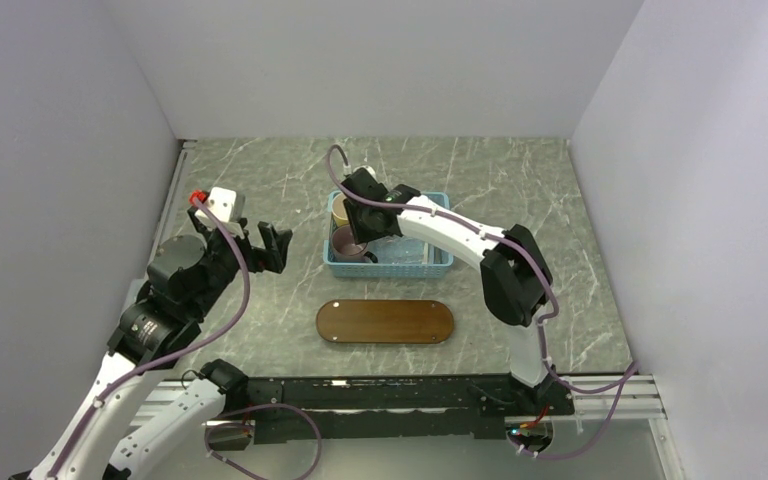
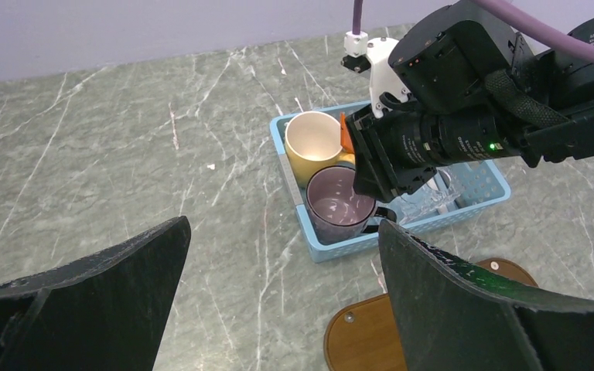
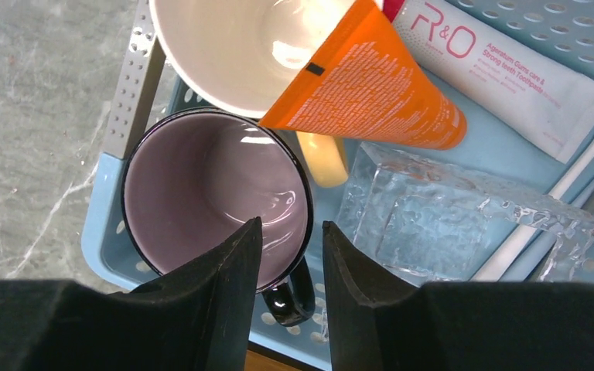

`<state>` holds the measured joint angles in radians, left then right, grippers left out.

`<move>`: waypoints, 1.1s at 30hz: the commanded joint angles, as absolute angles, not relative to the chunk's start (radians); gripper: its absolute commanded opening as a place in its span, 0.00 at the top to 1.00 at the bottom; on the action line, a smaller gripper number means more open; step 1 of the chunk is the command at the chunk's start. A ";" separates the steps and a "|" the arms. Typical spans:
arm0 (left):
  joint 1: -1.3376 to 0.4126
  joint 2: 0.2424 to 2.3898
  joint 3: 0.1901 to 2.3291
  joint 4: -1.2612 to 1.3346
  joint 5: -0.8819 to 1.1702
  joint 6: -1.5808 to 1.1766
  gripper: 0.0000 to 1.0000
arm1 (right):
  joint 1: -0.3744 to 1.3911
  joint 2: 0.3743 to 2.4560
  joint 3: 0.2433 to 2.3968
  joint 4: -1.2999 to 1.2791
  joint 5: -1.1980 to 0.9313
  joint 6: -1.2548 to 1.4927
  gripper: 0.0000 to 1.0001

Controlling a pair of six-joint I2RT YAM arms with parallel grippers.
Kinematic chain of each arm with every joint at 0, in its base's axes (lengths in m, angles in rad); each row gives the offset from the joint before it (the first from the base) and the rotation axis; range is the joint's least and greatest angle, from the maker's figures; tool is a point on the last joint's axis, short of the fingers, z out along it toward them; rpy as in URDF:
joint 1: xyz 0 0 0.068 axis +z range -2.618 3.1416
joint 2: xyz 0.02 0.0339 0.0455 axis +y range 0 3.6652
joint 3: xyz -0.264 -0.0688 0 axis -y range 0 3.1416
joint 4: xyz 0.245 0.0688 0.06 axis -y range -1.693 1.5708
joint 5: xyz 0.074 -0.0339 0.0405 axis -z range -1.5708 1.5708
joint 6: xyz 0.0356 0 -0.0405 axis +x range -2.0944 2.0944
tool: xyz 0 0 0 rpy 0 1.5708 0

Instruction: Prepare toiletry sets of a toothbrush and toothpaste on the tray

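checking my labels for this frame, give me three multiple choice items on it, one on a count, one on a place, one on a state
1. How many mugs stand in the blue basket? A one; B two; C three.
2. Where does the orange tube lean? A on the cream mug's rim; B inside the purple mug; C outside the basket.
3. How do the left fingers stand? A wide apart; B pressed together; C clamped on a mug.

Answers: 1 B, the cream and purple mugs sit side by side; 2 A, its wide end overlaps that rim; 3 A, a broad gap shows between them, with nothing held.
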<state>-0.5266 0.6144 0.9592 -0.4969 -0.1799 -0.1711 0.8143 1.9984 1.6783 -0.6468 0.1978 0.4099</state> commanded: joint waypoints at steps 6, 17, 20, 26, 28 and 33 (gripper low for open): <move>-0.523 0.596 0.961 -0.476 -0.160 -0.180 0.01 | 0.799 2.023 1.725 -0.650 0.180 0.445 0.64; -0.523 0.593 0.960 -0.478 -0.167 -0.177 0.01 | 0.799 2.080 1.754 -0.684 0.190 0.437 0.70; -0.523 0.592 0.962 -0.479 -0.165 -0.177 0.01 | 0.799 2.096 1.764 -0.696 0.190 0.433 0.74; -0.523 0.590 0.960 -0.477 -0.168 -0.176 0.01 | 0.799 2.109 1.779 -0.699 0.189 0.433 0.87; -0.523 0.589 0.960 -0.478 -0.168 -0.175 0.01 | 0.800 2.112 1.790 -0.705 0.188 0.433 0.92; -0.523 0.590 0.960 -0.478 -0.168 -0.176 0.01 | 0.799 2.108 1.811 -0.717 0.196 0.437 1.00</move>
<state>-0.5266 0.5972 0.9592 -0.4973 -0.1734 -0.1707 0.8009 2.1136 1.7554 -0.7067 0.1986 0.4267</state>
